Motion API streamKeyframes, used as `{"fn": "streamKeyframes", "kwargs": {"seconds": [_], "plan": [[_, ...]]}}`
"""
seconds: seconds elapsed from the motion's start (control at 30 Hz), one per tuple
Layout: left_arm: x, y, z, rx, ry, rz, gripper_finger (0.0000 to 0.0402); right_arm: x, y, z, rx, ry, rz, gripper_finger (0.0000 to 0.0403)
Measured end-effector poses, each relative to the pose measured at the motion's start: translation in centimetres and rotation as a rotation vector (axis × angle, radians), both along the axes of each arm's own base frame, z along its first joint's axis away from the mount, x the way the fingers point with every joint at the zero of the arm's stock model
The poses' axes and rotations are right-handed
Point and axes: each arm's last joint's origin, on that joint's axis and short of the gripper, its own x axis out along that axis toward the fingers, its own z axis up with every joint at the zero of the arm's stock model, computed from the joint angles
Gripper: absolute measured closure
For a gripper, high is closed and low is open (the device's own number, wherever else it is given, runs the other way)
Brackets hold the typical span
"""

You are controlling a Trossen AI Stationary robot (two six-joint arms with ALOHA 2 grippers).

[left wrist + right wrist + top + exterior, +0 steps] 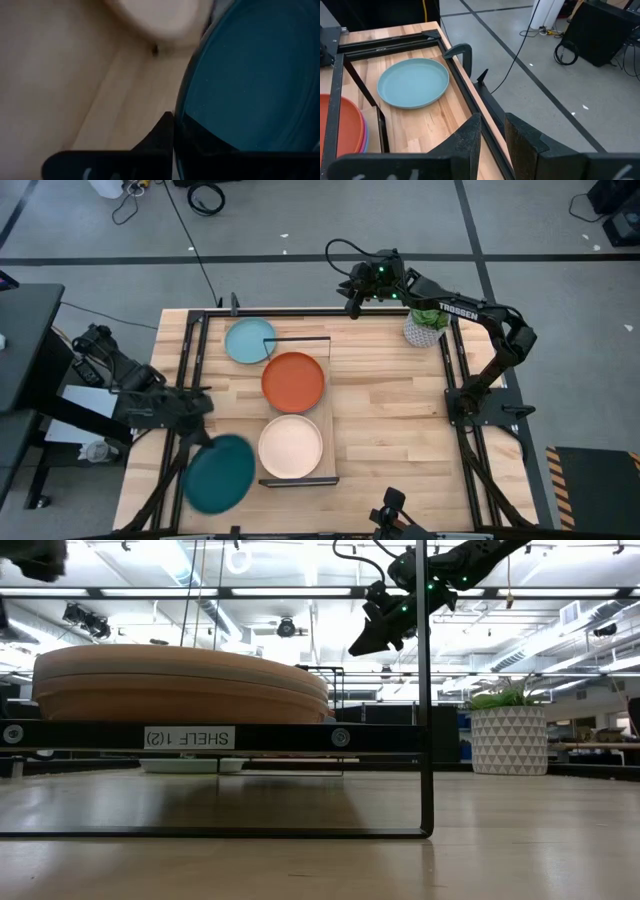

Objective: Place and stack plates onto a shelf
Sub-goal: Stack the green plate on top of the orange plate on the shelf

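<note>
Left gripper (pixel 200 423): at the near left of the pale wooden table (pixel 390 410), jaws clamped on the rim of the round dark teal plate (pixel 219 472), which hangs over the near-left corner just left of the shelf.
Right gripper (pixel 354 298): raised over the far edge of the table, jaws nearly closed with only a narrow gap, holding nothing.
Shelf (pixel 328 420): long pale wood board with a thin black wire frame, running near to far at the table's middle.
Stacks on the shelf: peach plate (pixel 291 446) tops the near stack; orange plate (pixel 293 381) tops the farther one.
Light blue plate (pixel 249 341): lying flat at the far left, beside the orange stack.
Potted green plant (pixel 424 325): white pot at the far right.
</note>
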Motion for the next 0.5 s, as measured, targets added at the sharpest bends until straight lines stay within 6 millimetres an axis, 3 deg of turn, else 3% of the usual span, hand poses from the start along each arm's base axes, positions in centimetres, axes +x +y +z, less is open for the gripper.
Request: {"fn": "streamKeyframes", "kwargs": {"seconds": [0.17, 0.37, 0.5], "plan": [[0.1, 1.9, 0.6, -0.016, -0.095, 0.420, 0.0389, 0.0, 0.0, 0.0, 0.003, 0.000, -0.001, 0.0309], [0.7, 3.9, 0.5, 0.099, -0.175, 0.863, 0.0384, 0.0, 0.0, 0.1, -0.006, -0.012, -0.001, 0.0309], [2.0, 4.8, 0.0, 0.179, -0.152, 1.036, 0.0383, 0.0, -0.1, 0.2, -0.011, -0.015, -0.007, 0.0309]]}}
